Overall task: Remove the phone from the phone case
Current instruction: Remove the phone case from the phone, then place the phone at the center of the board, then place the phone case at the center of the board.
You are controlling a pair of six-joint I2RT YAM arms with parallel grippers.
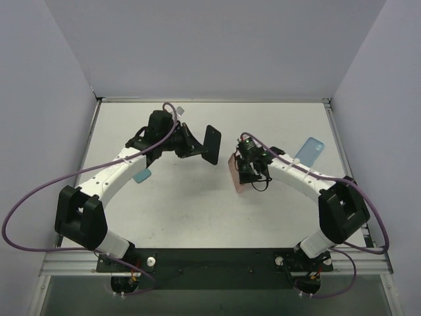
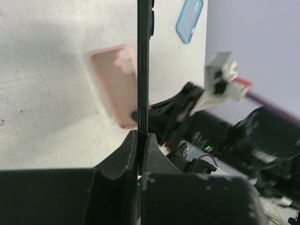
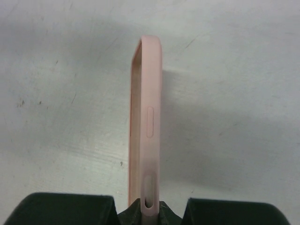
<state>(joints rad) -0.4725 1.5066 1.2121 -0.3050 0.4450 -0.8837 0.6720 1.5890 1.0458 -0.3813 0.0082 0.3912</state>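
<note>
My left gripper is shut on a black phone and holds it on edge above the table's middle. In the left wrist view the phone rises edge-on from between the fingers. My right gripper is shut on a pink phone case, held on edge just right of the phone and apart from it. In the right wrist view the pink case stands edge-on out of my right gripper, with no phone inside. The case also shows blurred in the left wrist view.
A light blue phone case lies on the table at the far right, seen also in the left wrist view. A small blue object lies under the left arm. Grey walls enclose the white table.
</note>
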